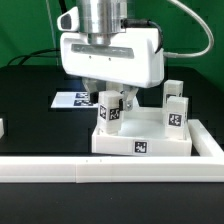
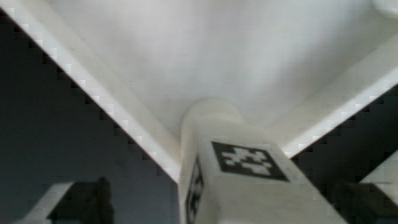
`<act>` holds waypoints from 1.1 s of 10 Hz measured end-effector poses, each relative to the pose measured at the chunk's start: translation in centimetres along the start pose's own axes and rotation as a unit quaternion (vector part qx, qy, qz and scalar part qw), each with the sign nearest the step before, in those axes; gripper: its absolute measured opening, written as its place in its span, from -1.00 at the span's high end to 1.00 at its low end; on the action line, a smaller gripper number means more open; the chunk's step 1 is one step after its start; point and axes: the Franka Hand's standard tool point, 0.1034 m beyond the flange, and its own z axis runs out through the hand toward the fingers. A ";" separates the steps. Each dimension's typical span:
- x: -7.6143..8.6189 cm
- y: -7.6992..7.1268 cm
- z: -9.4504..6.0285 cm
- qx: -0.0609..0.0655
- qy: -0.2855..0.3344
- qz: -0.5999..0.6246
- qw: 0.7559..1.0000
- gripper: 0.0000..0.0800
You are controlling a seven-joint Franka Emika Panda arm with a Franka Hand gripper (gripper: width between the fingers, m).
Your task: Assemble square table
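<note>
The white square table top (image 1: 160, 142) lies on the black table, with a tag on its front wall. A white tagged leg (image 1: 110, 110) stands upright at its near corner on the exterior view's left. A second leg (image 1: 176, 108) stands at the corner to the right. My gripper (image 1: 110, 104) hangs straight over the first leg with its fingers on either side of it. In the wrist view the leg (image 2: 240, 165) rises from the top's corner (image 2: 214, 60). My gripper (image 2: 231, 205) is open there, and a dark gap separates one finger (image 2: 80, 200) from the leg.
A long white border rail (image 1: 100, 170) runs across the front and up the exterior view's right side. The marker board (image 1: 72, 100) lies flat behind the table top on the left. A small white part (image 1: 2, 127) sits at the left edge.
</note>
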 end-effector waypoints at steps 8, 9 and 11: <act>0.3 0.3 0.1 -0.003 -0.005 -0.295 0.955 -0.62; 0.3 0.3 0.1 -0.004 -0.005 -0.340 0.941 -0.62; 0.2 0.1 0.1 -0.007 -0.005 -0.403 0.915 -0.62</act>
